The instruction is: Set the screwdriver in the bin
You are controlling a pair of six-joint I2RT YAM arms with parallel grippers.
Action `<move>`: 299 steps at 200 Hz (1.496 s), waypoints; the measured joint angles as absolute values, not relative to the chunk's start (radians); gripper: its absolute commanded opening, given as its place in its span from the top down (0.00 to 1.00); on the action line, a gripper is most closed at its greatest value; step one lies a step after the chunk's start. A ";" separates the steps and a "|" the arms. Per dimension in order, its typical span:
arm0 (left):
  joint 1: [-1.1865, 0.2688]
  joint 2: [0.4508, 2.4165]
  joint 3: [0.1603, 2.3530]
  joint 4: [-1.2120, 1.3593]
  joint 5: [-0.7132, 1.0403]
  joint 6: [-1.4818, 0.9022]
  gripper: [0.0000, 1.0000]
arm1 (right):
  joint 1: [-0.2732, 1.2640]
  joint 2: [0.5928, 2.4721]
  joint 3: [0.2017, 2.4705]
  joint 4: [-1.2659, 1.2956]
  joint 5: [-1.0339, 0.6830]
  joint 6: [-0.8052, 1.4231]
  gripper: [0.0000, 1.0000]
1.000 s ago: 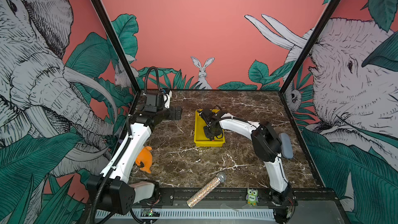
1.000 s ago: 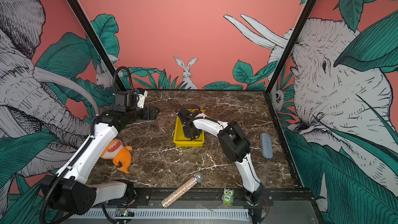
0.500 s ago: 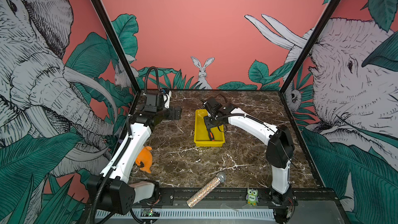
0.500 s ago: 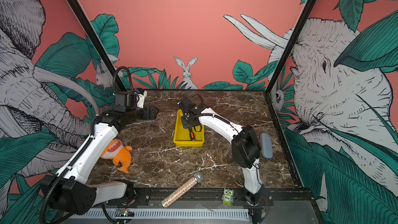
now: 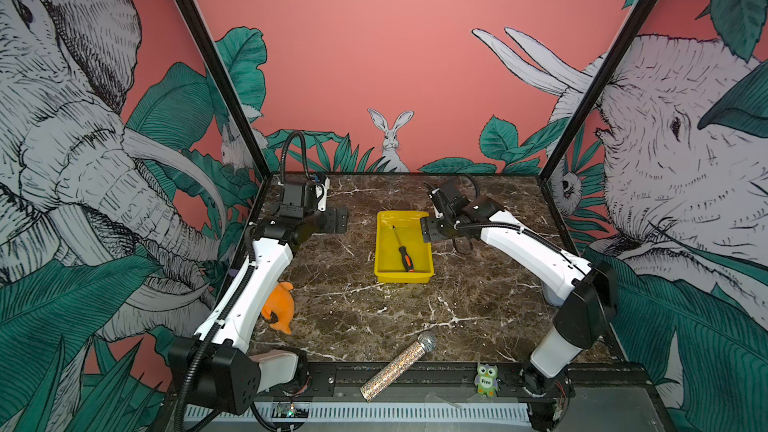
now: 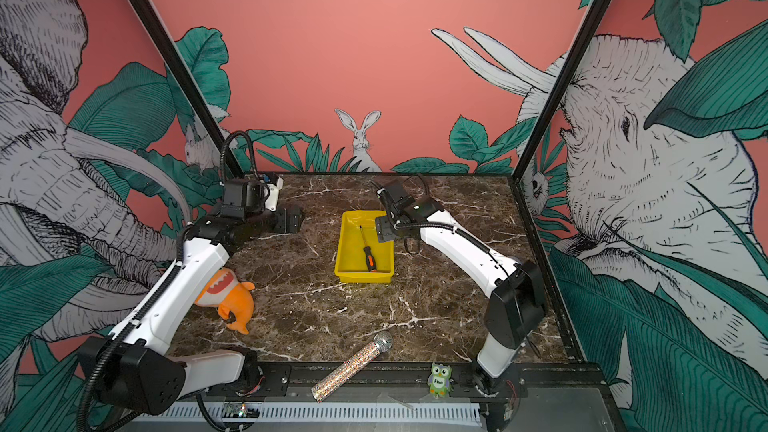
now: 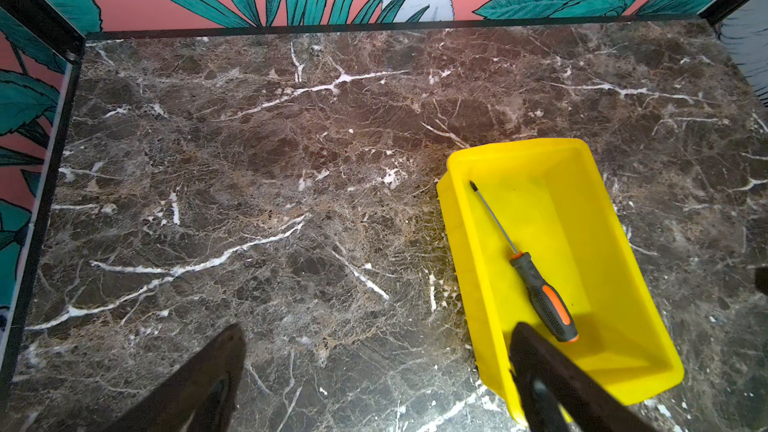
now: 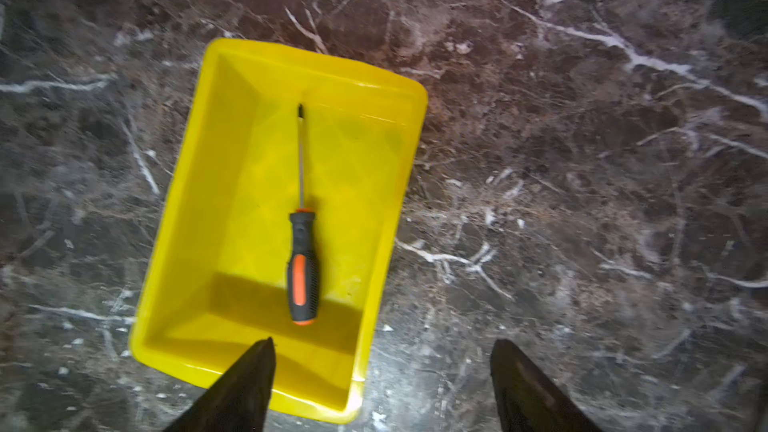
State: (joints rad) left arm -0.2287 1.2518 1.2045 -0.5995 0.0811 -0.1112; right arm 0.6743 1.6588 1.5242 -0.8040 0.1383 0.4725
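One word was legible: "Five", in dark letters on the pale belly of the small green owl figurine (image 5: 486,381), seen in both top views (image 6: 439,380). The owl stood on the black front rail (image 5: 451,376). Nothing else could be read.

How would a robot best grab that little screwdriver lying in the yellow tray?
By the black-and-orange handle of the screwdriver, from straight above, closing across its width. It lies flat on the floor of the yellow bin, whose walls likely block a sideways approach, and the handle is its thickest, most textured part.
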 measured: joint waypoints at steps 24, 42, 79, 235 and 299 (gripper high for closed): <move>-0.229 1.252 1.193 -0.593 0.069 -0.111 0.00 | 0.654 1.592 1.434 -0.781 0.143 0.475 0.01; -0.229 1.250 1.179 -0.589 0.059 -0.104 0.00 | 0.645 1.525 1.371 -0.763 0.155 0.474 0.01; -0.229 1.188 1.089 -0.522 0.039 -0.084 0.00 | 0.609 1.348 1.263 -0.738 0.225 0.466 0.01; -0.235 1.021 0.776 0.001 -0.079 0.047 0.00 | 0.495 0.817 1.079 -0.658 0.743 0.015 0.01; -0.235 1.145 0.638 0.273 -0.172 0.146 0.00 | 0.490 0.577 0.885 -0.500 0.770 -0.127 0.01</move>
